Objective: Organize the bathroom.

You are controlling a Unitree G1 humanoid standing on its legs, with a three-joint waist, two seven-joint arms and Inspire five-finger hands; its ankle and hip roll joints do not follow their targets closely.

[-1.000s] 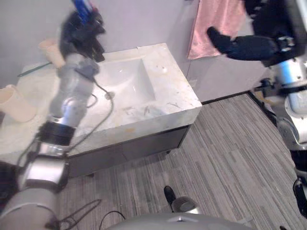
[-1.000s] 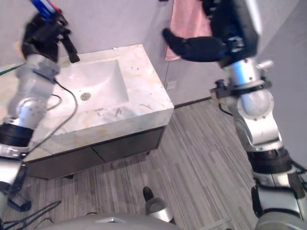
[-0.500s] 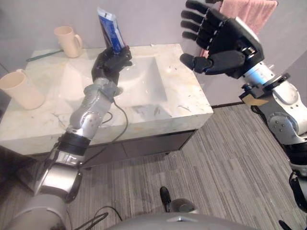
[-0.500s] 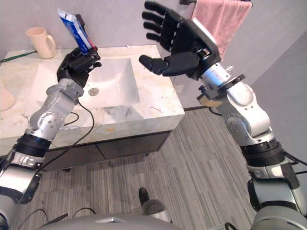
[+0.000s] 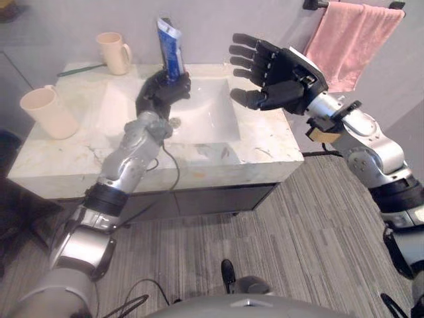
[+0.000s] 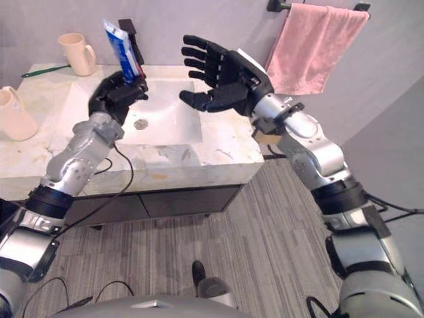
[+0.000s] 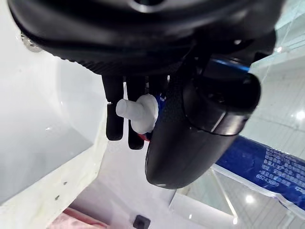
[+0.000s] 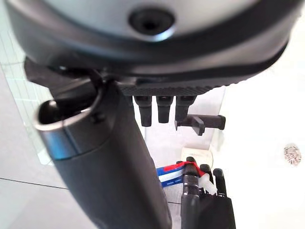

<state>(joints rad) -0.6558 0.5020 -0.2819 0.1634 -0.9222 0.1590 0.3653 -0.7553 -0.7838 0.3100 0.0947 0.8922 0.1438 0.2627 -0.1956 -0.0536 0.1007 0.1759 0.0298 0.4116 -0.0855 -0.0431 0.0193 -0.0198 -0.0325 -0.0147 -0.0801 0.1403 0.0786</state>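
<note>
Only a little text can be read. The blue and white plastic toothpaste tube (image 5: 170,58), held upright in the curled fingers of the left hand (image 5: 162,89) above the white rectangular sink basin (image 5: 205,119), carries lines of small white print on its blue body. In the left wrist view some Chinese characters and digits can be made out.
</note>
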